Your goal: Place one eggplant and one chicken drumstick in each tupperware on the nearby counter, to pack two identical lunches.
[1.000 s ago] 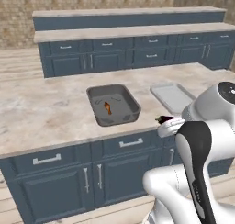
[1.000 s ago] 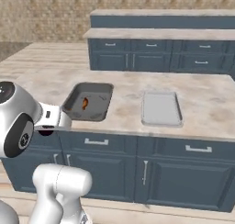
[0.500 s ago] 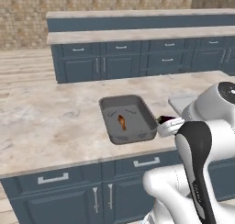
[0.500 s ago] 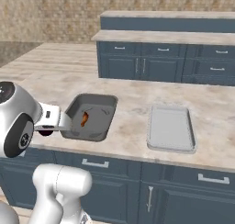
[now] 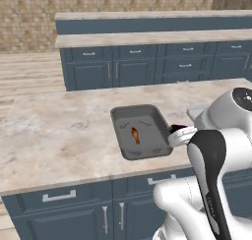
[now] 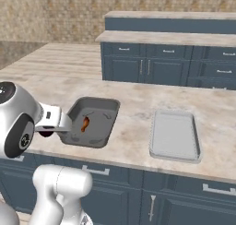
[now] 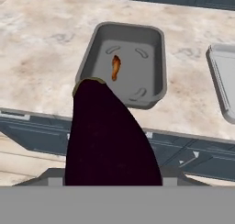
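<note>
Eggplant (image 7: 108, 136) sits clamped in the gripper (image 7: 112, 175) at the bottom; lift it over the dark tub (image 7: 123, 62), beside the drumstick (image 7: 115, 68), then let go.

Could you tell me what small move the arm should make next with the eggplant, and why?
Probably carry the dark purple eggplant, held in the gripper, forward over the deep dark grey tub before lowering. The tub holds an orange-brown chicken drumstick but no eggplant, and the eggplant appears short of the beige stone counter edge.
</note>
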